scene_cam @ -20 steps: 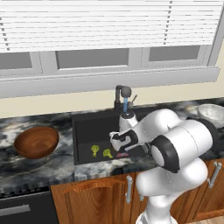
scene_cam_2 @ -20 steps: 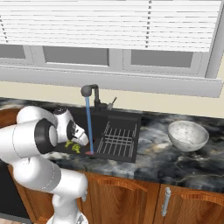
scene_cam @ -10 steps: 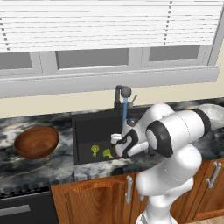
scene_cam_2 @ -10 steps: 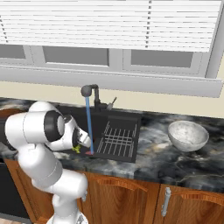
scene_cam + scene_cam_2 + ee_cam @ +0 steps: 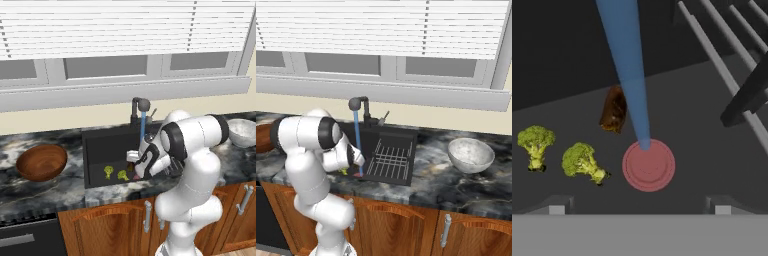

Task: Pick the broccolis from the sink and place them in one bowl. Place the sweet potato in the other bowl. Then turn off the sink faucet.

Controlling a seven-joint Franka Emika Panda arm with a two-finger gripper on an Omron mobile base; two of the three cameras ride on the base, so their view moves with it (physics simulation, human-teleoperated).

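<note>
Your claw (image 5: 640, 209) hovers above the sink (image 5: 100, 145), released and holding nothing.

A second ago the arm hung higher over the basin; now the hand view looks straight down at the sink floor. Both broccolis (image 5: 582, 161) lie loose left of the red drain (image 5: 648, 165), the sweet potato (image 5: 614, 109) just beyond, beside the water stream (image 5: 629, 75). The nearer floret looks like your first grab. The wooden bowl (image 5: 42, 162) waits on the table to the left, the speckled bowl (image 5: 471, 155) far right; the faucet (image 5: 140, 106) is running.
</note>
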